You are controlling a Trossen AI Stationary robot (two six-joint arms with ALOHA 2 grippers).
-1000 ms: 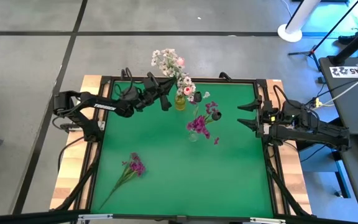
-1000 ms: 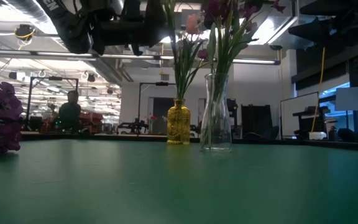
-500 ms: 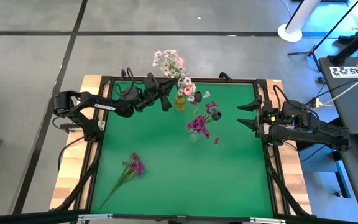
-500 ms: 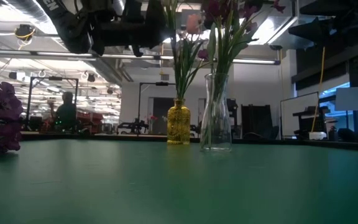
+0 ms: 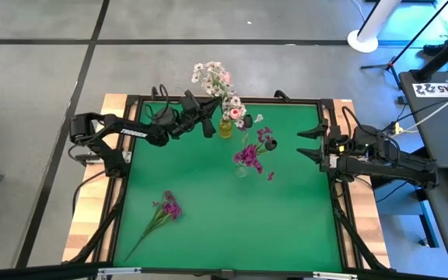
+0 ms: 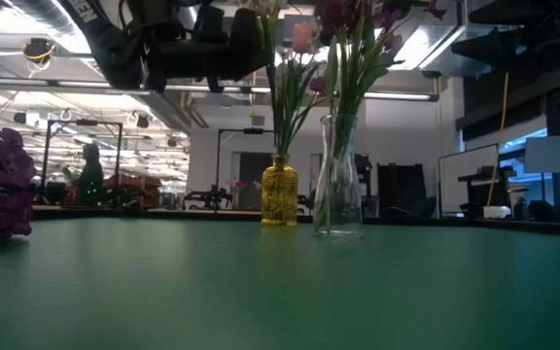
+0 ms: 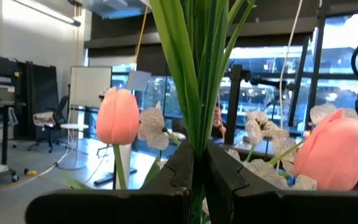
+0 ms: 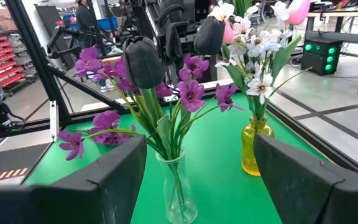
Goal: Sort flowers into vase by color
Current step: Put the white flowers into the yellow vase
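My left gripper (image 5: 211,124) reaches in from the table's left and is shut on the green stems (image 7: 194,93) of the sprigs standing in the yellow vase (image 5: 225,128). Pink tulip buds (image 7: 114,116) and white clusters (image 5: 211,74) rise above it. A clear vase (image 5: 242,169) close by holds magenta blossoms (image 8: 191,93) and a dark bloom (image 8: 143,62). One magenta sprig (image 5: 166,208) lies flat on the mat near the left. My right gripper (image 5: 308,145) waits open at the table's right edge, facing both vases. My left gripper (image 7: 196,168) pinches the bundle of green stems and leaves (image 7: 191,134) between its two fingers, below the blossoms and above the vase's mouth. The fingers come level from the table's left, across the stems. The stems stand upright, their lower ends in the yellow vase (image 6: 279,192).
The green mat (image 5: 232,225) has a dark raised frame around it. The two vases stand close together near the far edge (image 6: 338,180). Open mat lies in the middle and near the front. A person (image 6: 90,175) moves in the room beyond the table.
My left gripper, still shut on the stems, has barely moved. The flowers shifted slightly with it. The right arm kept still.
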